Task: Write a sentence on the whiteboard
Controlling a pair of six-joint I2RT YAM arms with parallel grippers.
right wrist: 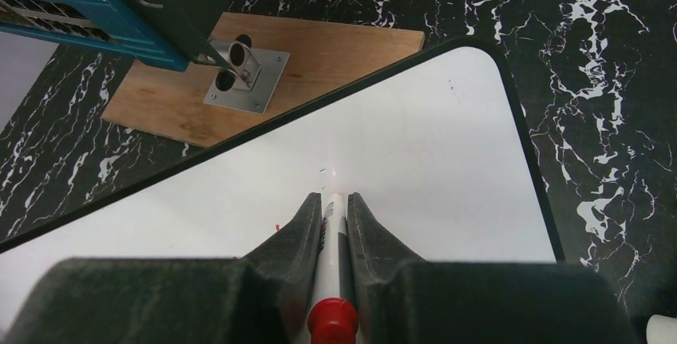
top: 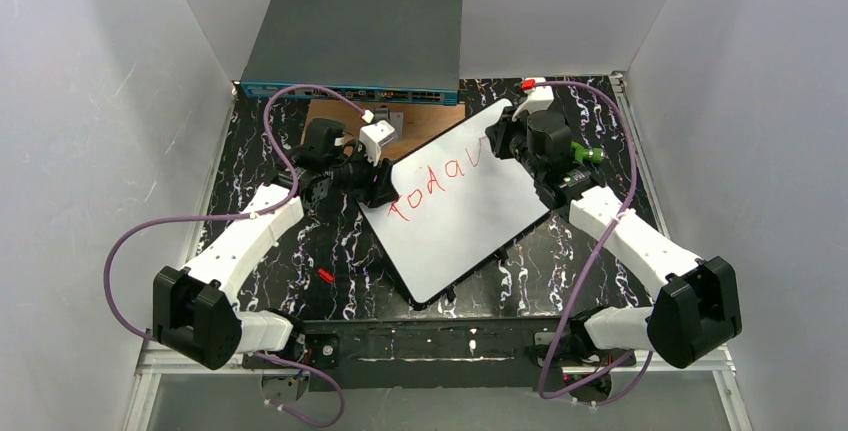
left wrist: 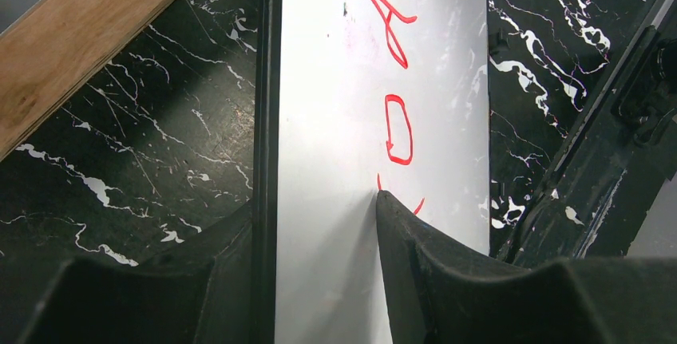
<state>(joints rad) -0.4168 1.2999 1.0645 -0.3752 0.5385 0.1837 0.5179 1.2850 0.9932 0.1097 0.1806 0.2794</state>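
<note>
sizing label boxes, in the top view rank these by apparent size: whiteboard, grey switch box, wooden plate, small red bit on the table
1. whiteboard and grey switch box: about alike, not ranked
2. wooden plate, mostly hidden
3. small red bit

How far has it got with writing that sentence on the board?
Done: a few red letters stand on the whiteboard, about one word's worth. In hand: the left gripper clamps the board's edge while the right gripper holds a marker, its tip at the board. Left: the rest of the sentence; most of the board is bare.
</note>
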